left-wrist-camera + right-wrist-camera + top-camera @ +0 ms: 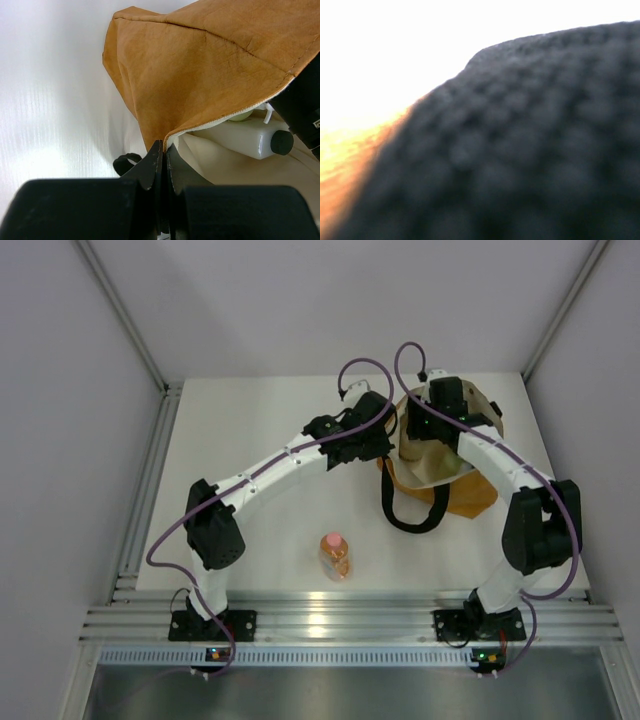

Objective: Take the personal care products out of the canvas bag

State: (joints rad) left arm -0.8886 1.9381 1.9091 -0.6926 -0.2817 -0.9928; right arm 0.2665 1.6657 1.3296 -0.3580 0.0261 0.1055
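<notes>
The canvas bag (472, 496) lies at the back right of the table, its mouth lifted. My left gripper (390, 444) is shut on the bag's rim (172, 136) and holds it up; in the left wrist view the jaws (164, 146) pinch the orange and cream fabric. Inside lies the white squarish bottle (244, 137) with its dark cap (281, 142), and a bit of the pale green bottle (243, 116) shows behind it. My right gripper (432, 428) reaches into the bag mouth, its fingers hidden. The orange bottle with pink cap (335, 556) lies on the table in front. The cream jar is partly visible in the bag.
The bag's black loop handle (410, 520) lies on the white table (250, 430) in front of the bag. The right wrist view is blocked by dark woven strap (530, 150) with orange fabric (350, 155) at its left. Grey walls close in the table.
</notes>
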